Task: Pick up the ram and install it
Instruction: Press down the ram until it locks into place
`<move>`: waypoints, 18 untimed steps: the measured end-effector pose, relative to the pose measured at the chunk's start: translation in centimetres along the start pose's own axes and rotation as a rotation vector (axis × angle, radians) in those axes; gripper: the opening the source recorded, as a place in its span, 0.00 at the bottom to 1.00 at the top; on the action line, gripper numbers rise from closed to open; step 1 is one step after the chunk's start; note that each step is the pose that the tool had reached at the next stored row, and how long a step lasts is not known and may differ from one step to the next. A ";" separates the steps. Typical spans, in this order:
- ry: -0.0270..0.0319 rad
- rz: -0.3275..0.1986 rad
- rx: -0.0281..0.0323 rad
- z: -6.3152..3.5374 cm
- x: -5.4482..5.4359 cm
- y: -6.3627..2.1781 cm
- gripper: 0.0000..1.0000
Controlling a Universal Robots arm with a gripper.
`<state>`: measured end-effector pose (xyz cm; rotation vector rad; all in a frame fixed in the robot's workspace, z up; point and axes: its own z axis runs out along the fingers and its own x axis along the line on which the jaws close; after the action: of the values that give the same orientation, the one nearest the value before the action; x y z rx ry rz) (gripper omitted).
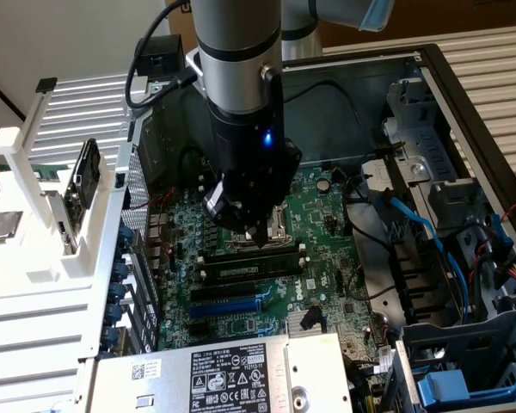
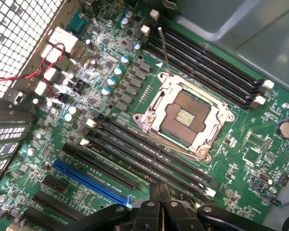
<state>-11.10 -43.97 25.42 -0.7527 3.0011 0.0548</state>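
Ram lies seated in a long black memory slot on the green motherboard, just below the silver processor socket. Directly above it, the end effector hovers with fingers pressed together, holding nothing, inside the open computer case.

End effector closed, empty, pointing down

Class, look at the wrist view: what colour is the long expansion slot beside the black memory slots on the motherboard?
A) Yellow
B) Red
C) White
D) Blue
D: the expansion slot is bright blue, lying next to the black memory slots on the green motherboard.
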 end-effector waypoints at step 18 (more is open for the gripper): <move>-0.0057 0.252 0.0137 0.00 0.0 0.00 0.10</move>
<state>-11.10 -43.97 25.42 -0.3691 3.0680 0.0451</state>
